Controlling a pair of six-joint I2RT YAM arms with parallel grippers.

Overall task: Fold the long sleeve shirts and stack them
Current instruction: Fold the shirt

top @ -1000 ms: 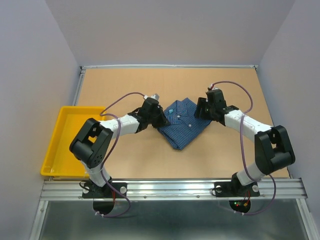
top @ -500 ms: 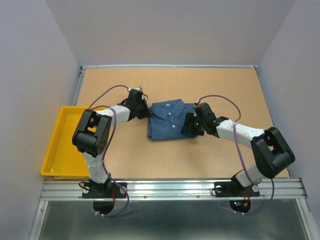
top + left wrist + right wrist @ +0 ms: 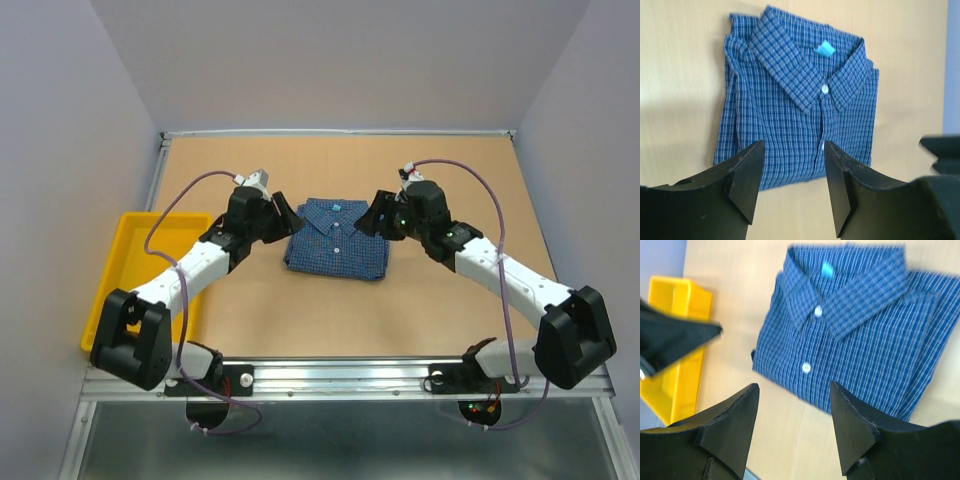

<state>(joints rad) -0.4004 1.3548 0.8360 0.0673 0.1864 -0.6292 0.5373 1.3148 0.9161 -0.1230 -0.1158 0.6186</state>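
One long sleeve shirt [image 3: 336,240], blue and finely checked, lies folded into a neat rectangle in the middle of the table, collar at the far side and light blue neck label showing. My left gripper [image 3: 287,222] hovers at its left edge, open and empty. The left wrist view shows the shirt [image 3: 800,100] beyond the gripper [image 3: 793,175], nothing between the fingers. My right gripper [image 3: 371,219] hovers at the shirt's right edge, also open. In the right wrist view the shirt [image 3: 860,335] lies past the gripper [image 3: 795,412], whose spread fingers hold nothing.
A yellow tray [image 3: 112,300] sits at the table's left edge, also seen in the right wrist view as the tray [image 3: 682,315]. Grey walls close the table at the back and sides. A metal rail [image 3: 340,378] runs along the near edge.
The shirt has been turned from a diagonal to square with the table and shifted slightly left. My left gripper has opened and let go of it. Both arms have drawn back to its sides.
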